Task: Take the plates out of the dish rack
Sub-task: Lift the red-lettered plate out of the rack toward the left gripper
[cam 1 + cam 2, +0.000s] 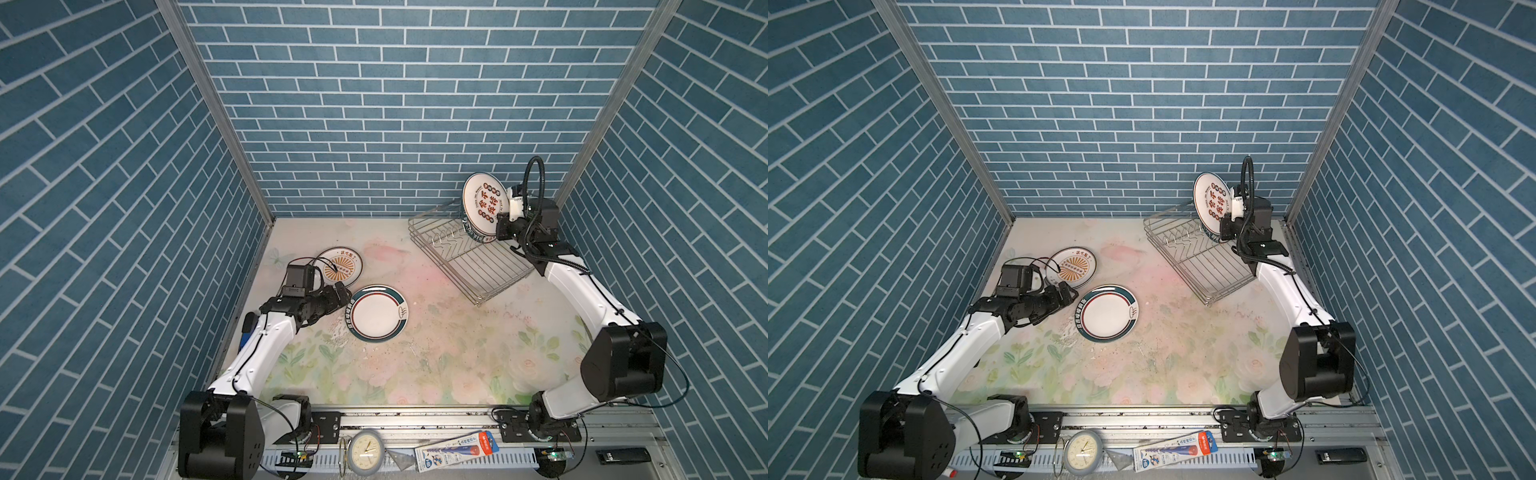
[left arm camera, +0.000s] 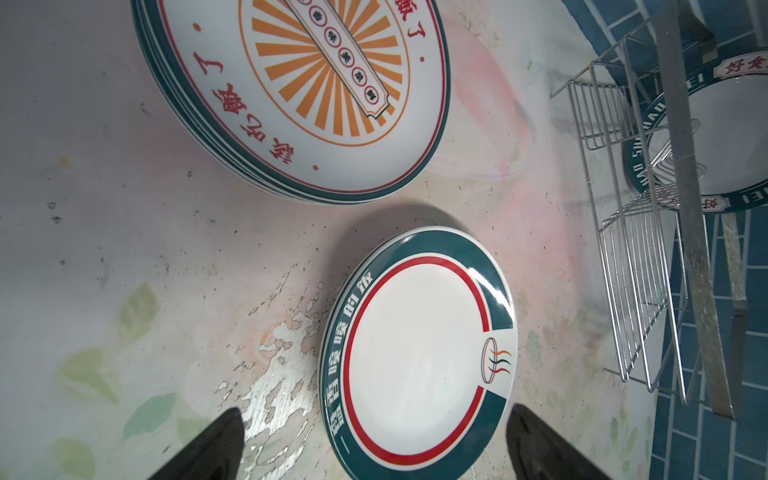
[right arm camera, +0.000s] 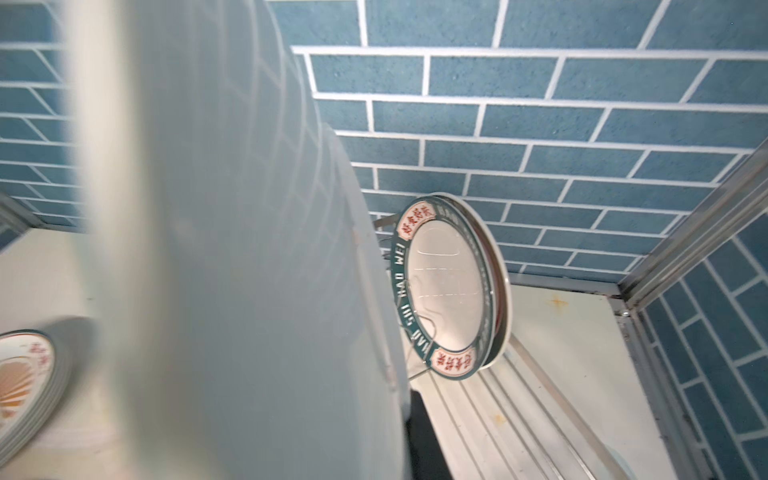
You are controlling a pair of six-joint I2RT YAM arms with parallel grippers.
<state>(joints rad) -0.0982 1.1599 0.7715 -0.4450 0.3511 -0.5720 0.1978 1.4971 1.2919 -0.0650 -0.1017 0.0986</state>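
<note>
Blue brick-pattern walls [image 1: 374, 104], floral-print surface [image 1: 415, 365]. Status: unload looks well past halfway, by my read.

Done:
- stack of round white plates with orange sunburst centres [image 1: 338, 266], flat at the left rear of the surface. The left wrist view shows about four rims; count not certain.
- round white plate with dark green rim and red ring [image 1: 376, 313], flat, just beside that stack. Possibly a second one under it, can't confirm.

In progress: right end effector [image 1: 505, 215] is clamped on the rim of a round white plate with red characters [image 1: 484, 203]. Plate is held on edge above the far end of the rectangular silver wire dish rack [image 1: 478, 266] and looks clear of the prongs. Not yet set down.

Remaining: at least two plates standing in the rack. The front one is a green-rimmed lettered plate [image 3: 449, 291], with another edge close behind it. Exact number is hidden.

Left end effector [image 1: 344, 296] is spread wide, carrying nothing, low beside the green-and-red-ringed plate.

Counts: 1 rack, 2 arms, 1 plate in the air, roughly 5–6 on the surface, 2+ in the rack.
</note>
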